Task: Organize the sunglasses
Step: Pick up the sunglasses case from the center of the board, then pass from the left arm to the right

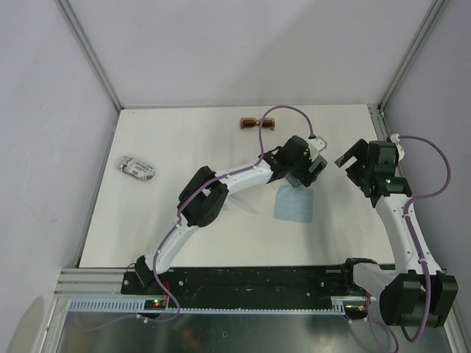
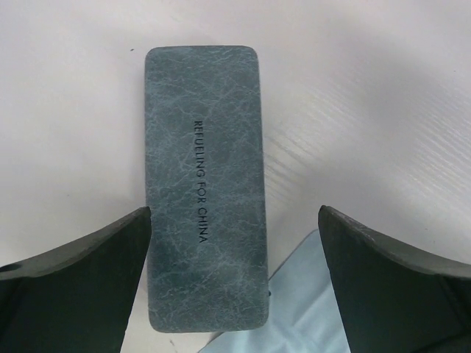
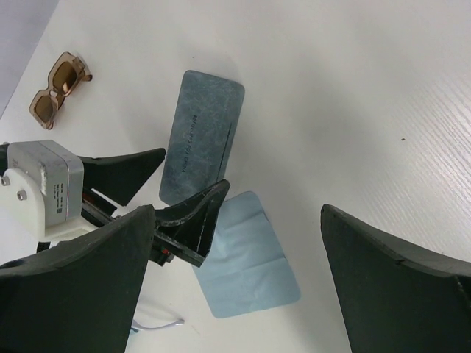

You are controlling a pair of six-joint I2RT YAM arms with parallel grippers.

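A brown-amber pair of sunglasses lies folded at the back of the table. A small white packet with dark print lies at the left. My left gripper hovers open above a grey-blue case, which lies flat with its near end between the fingers. A little to its right, my right gripper is open and holds nothing. It looks down on the left gripper's fingers.
A light blue folded cloth lies flat just in front of the case, its corner touching the case's near end. Grey walls close the table at the back and both sides. A metal rail runs along the near edge.
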